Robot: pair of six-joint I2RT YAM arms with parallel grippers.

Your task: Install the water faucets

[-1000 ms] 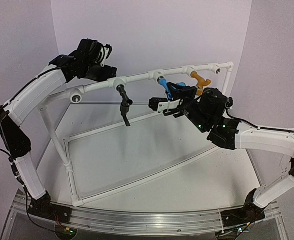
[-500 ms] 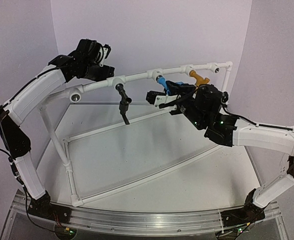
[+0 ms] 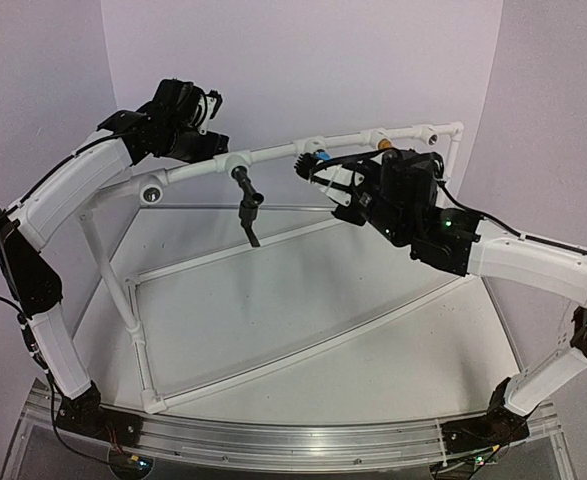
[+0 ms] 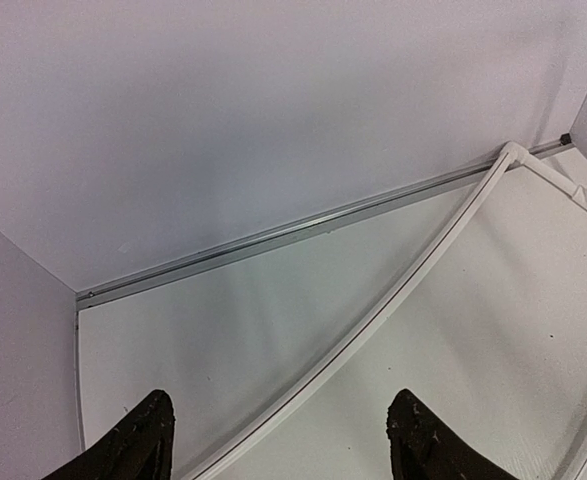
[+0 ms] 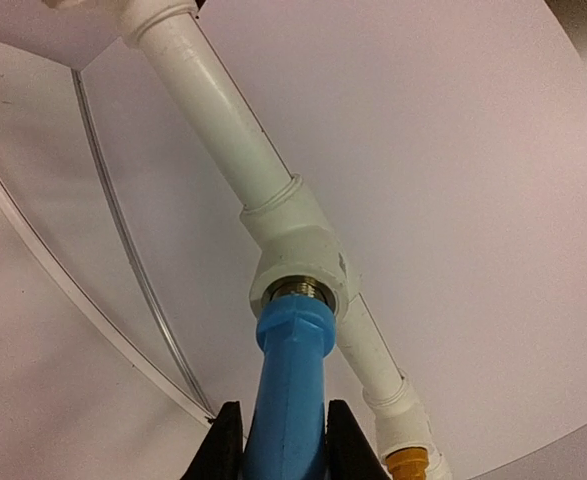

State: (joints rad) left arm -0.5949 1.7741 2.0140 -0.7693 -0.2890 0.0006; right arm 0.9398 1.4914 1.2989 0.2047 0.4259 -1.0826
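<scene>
One white pipe frame [image 3: 273, 152] spans the middle of the top view. At upper left, the left gripper [image 4: 278, 445] hangs with its fingers spread and empty. Right of centre, the right gripper [image 5: 283, 445] is clenched on the blue faucet [image 5: 291, 370], which sits between its fingers with its end at the socket fitting [image 5: 298, 262]. The black faucet [image 3: 245, 203] hangs left of it. The yellow faucet [image 5: 410, 464] peeks in at the wrist view's bottom edge. The faucets are probably light, stiff, slick plastic, so grip the flat-sided body.
</scene>
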